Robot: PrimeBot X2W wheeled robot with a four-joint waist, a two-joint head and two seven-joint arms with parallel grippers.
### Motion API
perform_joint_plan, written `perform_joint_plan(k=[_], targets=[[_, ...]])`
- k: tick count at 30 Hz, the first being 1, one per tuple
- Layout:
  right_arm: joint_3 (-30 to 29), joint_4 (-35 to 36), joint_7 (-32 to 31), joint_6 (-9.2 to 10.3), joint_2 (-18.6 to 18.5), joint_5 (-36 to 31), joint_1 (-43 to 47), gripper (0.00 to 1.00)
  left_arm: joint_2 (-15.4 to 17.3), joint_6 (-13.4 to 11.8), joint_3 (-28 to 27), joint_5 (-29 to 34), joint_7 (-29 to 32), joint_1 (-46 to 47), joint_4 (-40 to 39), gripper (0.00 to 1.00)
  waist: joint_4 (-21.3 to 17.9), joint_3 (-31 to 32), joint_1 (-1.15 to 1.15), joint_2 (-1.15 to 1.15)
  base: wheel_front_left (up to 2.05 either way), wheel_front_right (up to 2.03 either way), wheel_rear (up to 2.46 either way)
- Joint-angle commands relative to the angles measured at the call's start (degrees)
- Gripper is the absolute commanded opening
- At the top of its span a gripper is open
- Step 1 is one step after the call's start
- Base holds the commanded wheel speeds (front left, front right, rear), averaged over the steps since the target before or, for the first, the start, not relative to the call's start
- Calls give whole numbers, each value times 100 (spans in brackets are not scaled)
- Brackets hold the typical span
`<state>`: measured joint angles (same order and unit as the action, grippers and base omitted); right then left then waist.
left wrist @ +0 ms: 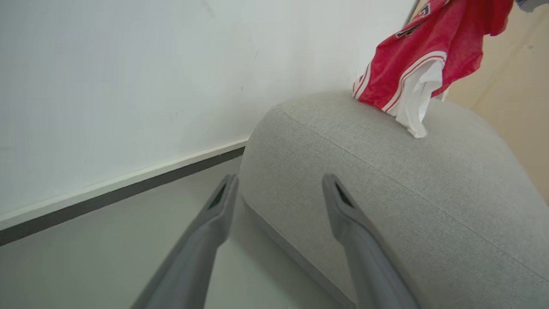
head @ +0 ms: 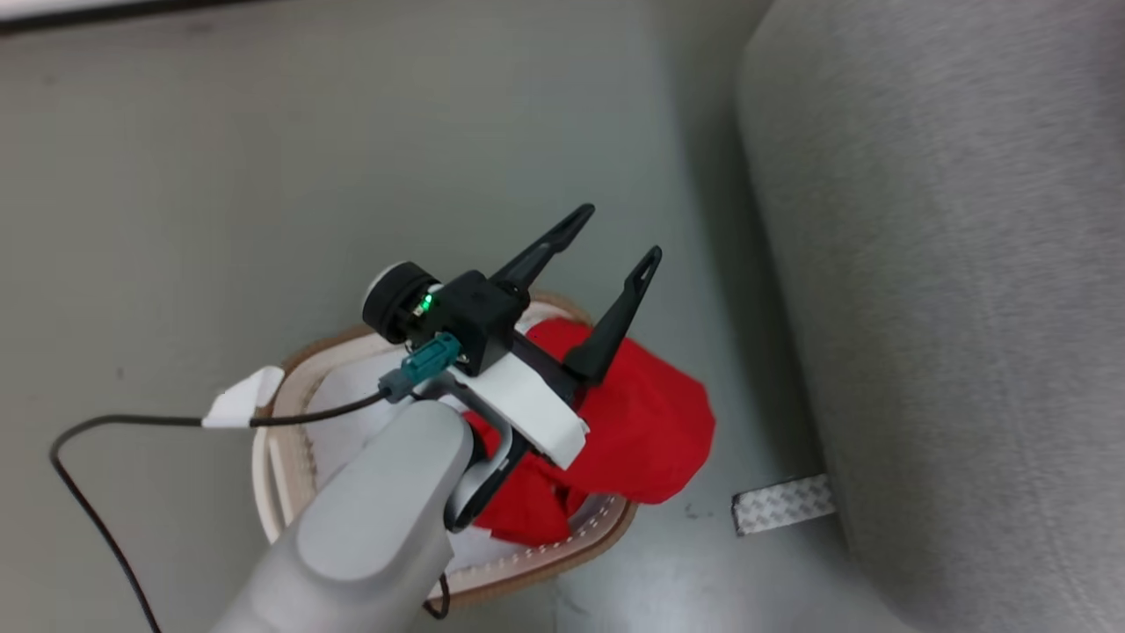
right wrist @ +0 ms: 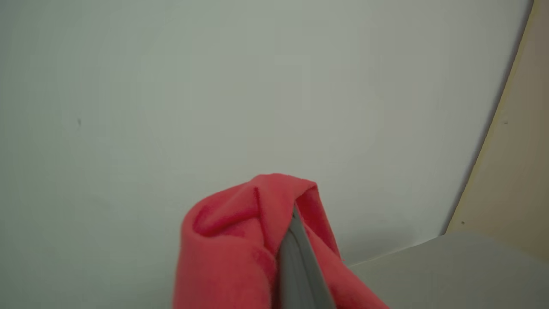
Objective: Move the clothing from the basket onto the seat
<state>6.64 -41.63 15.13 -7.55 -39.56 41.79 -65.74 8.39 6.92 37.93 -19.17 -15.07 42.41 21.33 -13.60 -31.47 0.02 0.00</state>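
Observation:
The cream basket (head: 279,492) with a brown rim stands on the floor, and a plain red garment (head: 655,431) bulges out of its right side. My left gripper (head: 619,233) hovers above it, open and with nothing between its fingers (left wrist: 343,206), which point towards the light-grey seat (head: 949,264). A red jersey (left wrist: 424,47) with white trim hangs down at the upper right of the left wrist view. Its lower end touches the top of the seat (left wrist: 386,180). My right gripper (right wrist: 296,216) is shut on a fold of red clothing (right wrist: 231,240) that wraps around its fingers.
A pale sheet (head: 343,400) lines the basket under the red garment. A black cable (head: 105,422) with a white tag (head: 242,397) loops over the floor to the left. A small metal strip (head: 782,503) lies on the floor at the seat's base. A wall with a dark skirting (left wrist: 116,195) runs behind.

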Motion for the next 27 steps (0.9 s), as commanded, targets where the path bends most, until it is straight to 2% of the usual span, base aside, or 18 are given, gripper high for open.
perform_joint_plan(k=[1, 3, 5, 6, 11, 13, 14, 15, 20, 27], targets=[[185, -395, -47, 12, -57, -141, -188, 0, 28, -32, -30, 42, -10, 110, -6, 100, 370, -502, -2, 0, 0, 0, 0], [294, -600, -164, 12, -40, -164, -224, 0, 24, -39, -29, 50, -11, 122, 0, 100, 394, -555, -2, 0, 0, 0, 0], [590, -978, -530, 12, 60, -211, -250, 3, 31, -47, -42, 64, -12, 146, 5, 100, 416, -629, -2, 0, 0, 0, 0], [698, -1195, -746, 12, 65, -215, -261, 0, 36, -53, -48, 67, -12, 149, 10, 100, 423, -648, -2, 0, 0, 0, 0], [882, -2205, -1690, 12, 104, -97, -322, 4, 10, -61, -100, 71, -12, 189, 6, 100, 489, -685, -2, 0, 0, 0, 0], [945, -2350, -1893, 12, 148, -2, -285, 34, 26, -75, -154, 70, -13, 180, -8, 100, 498, -672, -2, 0, 0, 0, 0], [977, -2394, -1953, 12, 152, 18, -276, 75, 45, -83, -174, 70, -13, 164, -8, 100, 491, -654, -2, 0, 0, 0, 0], [1025, -2435, -2006, 12, 170, 23, -268, 100, 68, -93, -181, 98, -13, 142, 7, 100, 480, -624, -2, 0, 0, 0, 0], [1213, -2521, -2317, 12, 337, 155, -249, 100, 114, -80, -287, 63, -13, -41, 87, 100, 386, -315, -2, 0, 0, 0, 0], [1703, -2311, -3096, 12, 337, 293, 30, 100, 43, -119, -531, -100, -13, -479, 192, 100, 340, 650, -2, 0, 0, 0, 0]])
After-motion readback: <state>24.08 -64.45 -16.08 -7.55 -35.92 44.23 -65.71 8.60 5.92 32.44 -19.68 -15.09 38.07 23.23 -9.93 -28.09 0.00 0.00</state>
